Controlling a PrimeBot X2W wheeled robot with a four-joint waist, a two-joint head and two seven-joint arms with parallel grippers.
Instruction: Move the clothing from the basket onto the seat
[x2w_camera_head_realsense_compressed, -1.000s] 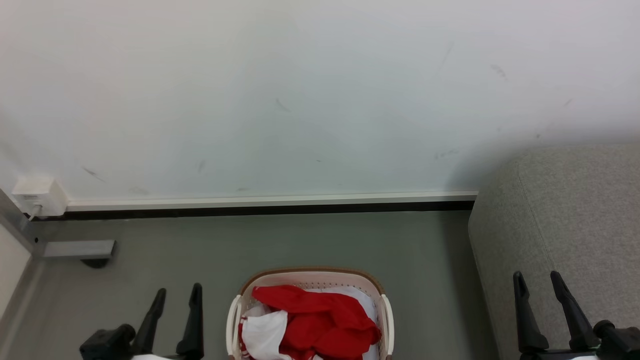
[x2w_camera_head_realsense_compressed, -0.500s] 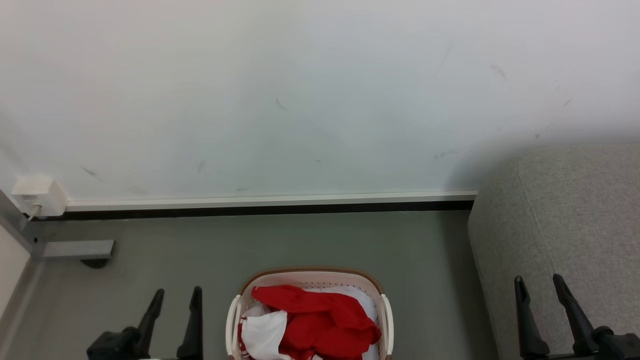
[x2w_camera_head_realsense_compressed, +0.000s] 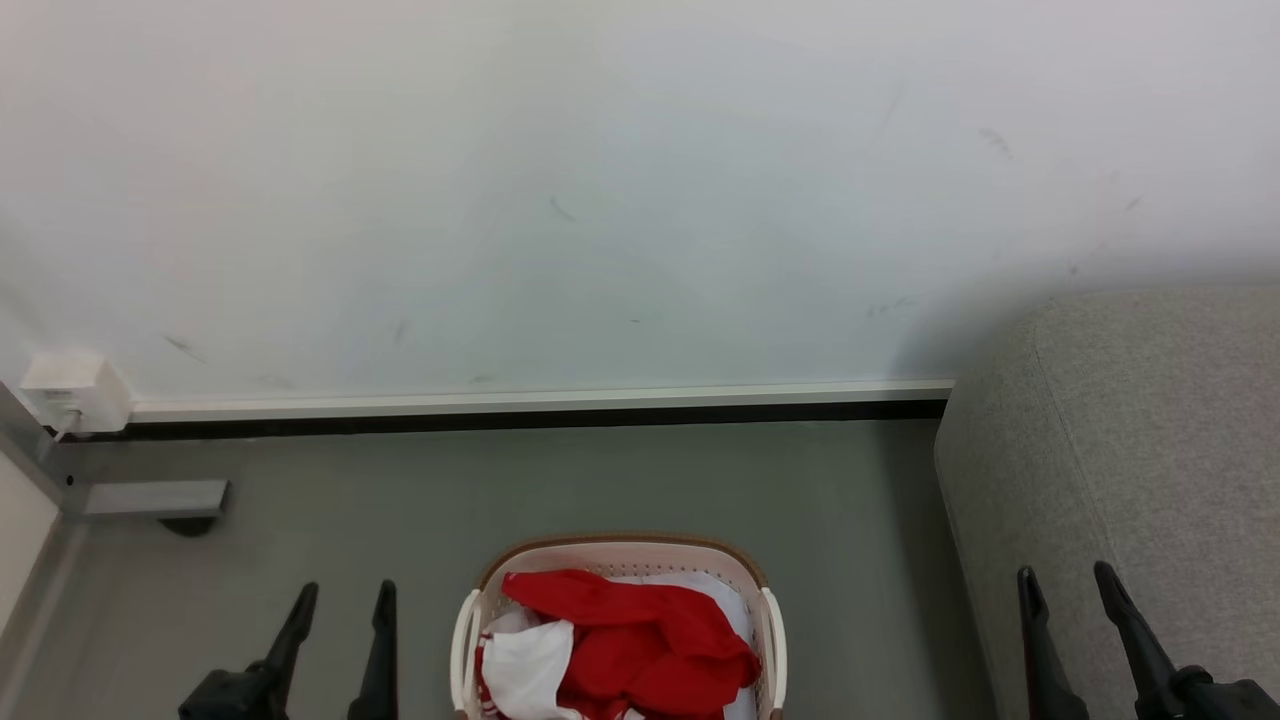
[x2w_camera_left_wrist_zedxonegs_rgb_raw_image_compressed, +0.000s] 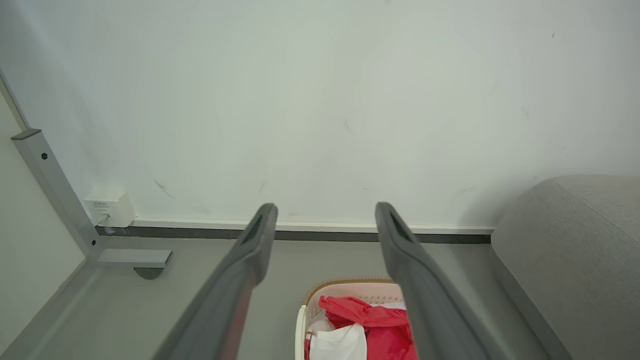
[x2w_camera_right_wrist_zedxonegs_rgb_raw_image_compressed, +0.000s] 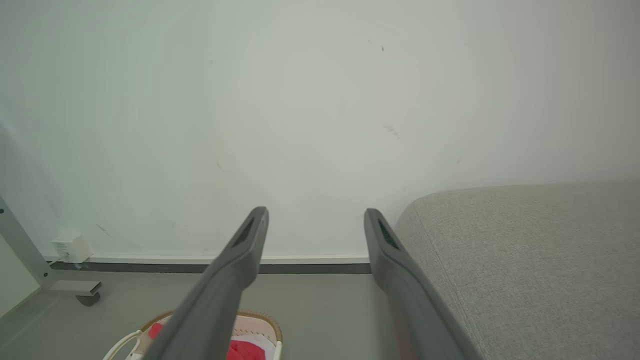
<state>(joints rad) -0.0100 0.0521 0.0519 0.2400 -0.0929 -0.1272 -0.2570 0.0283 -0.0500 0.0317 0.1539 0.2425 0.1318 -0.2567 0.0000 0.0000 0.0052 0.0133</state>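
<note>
The clothing (x2w_camera_head_realsense_compressed: 630, 640), red fabric with white panels, lies heaped in the basket (x2w_camera_head_realsense_compressed: 620, 550), cream-white with a brown rim, on the floor at the bottom centre of the head view. The clothing (x2w_camera_left_wrist_zedxonegs_rgb_raw_image_compressed: 367, 327) also appears between my left fingers in the left wrist view. The seat (x2w_camera_head_realsense_compressed: 1130, 440), a light-grey sofa, stands at the right. My left gripper (x2w_camera_head_realsense_compressed: 343, 595) is open and empty, left of the basket. Over the sofa's near edge my right gripper (x2w_camera_head_realsense_compressed: 1063, 580) is open and empty. The basket (x2w_camera_right_wrist_zedxonegs_rgb_raw_image_compressed: 260, 322) shows low in the right wrist view, the seat (x2w_camera_right_wrist_zedxonegs_rgb_raw_image_compressed: 525, 260) to its right.
A pale wall with a white and dark baseboard (x2w_camera_head_realsense_compressed: 540, 408) runs behind the basket. A white socket box (x2w_camera_head_realsense_compressed: 68, 392) sits at the wall's left end. A grey metal frame foot (x2w_camera_head_realsense_compressed: 150, 500) with a caster rests on the grey floor at left.
Both grippers have sunk lower in the head view, with less of them showing. The basket and clothing have not moved.
</note>
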